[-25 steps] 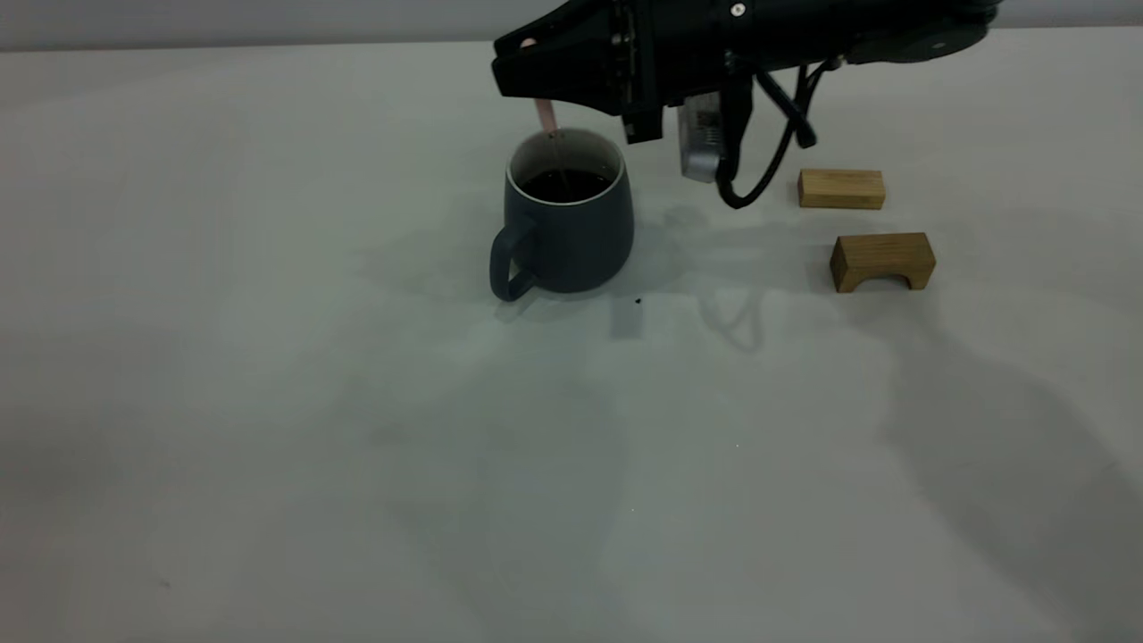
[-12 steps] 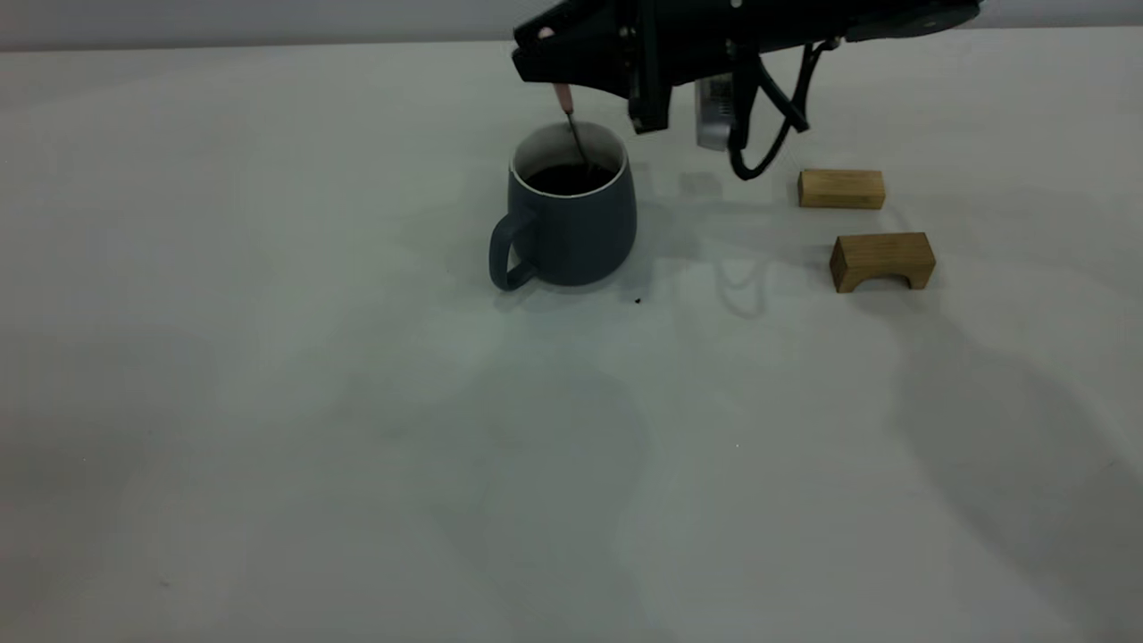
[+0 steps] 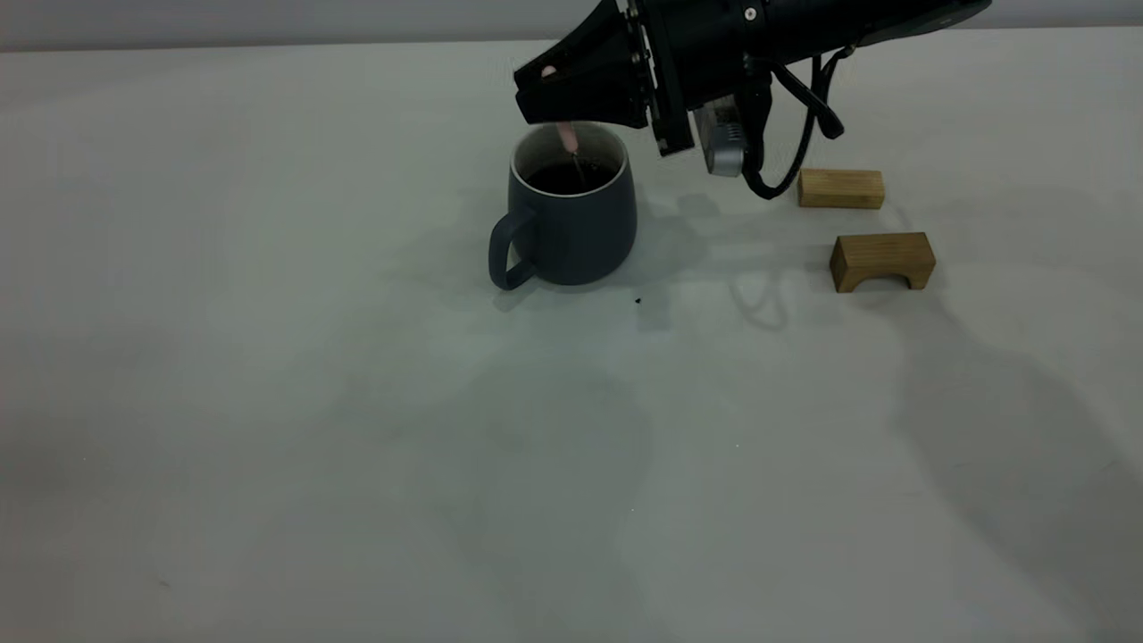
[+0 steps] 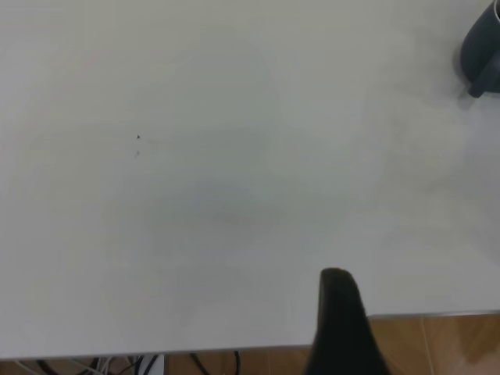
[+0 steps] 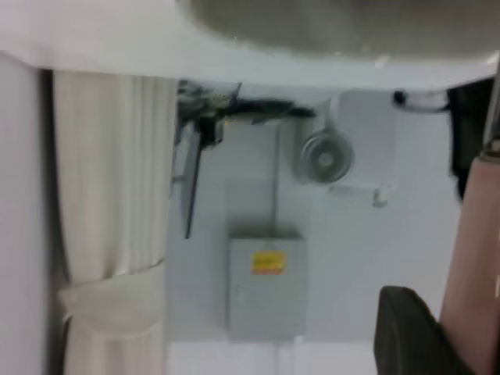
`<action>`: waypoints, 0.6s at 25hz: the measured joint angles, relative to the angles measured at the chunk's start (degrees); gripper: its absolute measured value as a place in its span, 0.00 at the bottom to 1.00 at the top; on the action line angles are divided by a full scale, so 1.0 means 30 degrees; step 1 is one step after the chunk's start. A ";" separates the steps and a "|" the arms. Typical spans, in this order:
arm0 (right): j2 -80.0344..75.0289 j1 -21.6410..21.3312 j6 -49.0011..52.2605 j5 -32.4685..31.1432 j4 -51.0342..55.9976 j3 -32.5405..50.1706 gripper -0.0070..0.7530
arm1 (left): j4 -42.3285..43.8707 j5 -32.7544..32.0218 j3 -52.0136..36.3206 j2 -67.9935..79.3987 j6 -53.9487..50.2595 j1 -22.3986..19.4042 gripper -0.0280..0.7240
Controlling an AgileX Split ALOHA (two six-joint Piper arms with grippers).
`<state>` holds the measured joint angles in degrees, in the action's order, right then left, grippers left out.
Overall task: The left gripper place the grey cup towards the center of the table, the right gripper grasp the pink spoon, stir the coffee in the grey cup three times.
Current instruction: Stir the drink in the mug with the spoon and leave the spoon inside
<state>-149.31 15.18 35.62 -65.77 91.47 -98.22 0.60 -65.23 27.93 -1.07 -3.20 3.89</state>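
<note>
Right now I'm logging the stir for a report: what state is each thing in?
Cup: upright, handle toward the table's left.
Coffee: in the cup.
Spoon: held, tip dipped into the coffee.
Right gripper: shut on the spoon, above the cup.
Left gripper: off to the side, away from the cup.
Two wooden blocks: resting on the table.

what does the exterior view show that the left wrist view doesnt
Only the exterior view shows the right tool shut on the pink spoon, which dips into the coffee, plus the wooden block and the wooden arch block. Only the left wrist view shows the left tool's finger at the table edge and floor beyond. Both share the grey cup and the table.
</note>
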 joint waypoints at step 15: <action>-0.0401 0.0714 -0.1022 0.4585 0.2841 -0.0408 0.18 | 0.0000 0.0000 0.0000 0.0000 0.0000 0.0000 0.79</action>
<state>-150.51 17.32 32.55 -52.01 99.99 -99.45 0.60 -65.23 27.93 -1.07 -3.20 3.89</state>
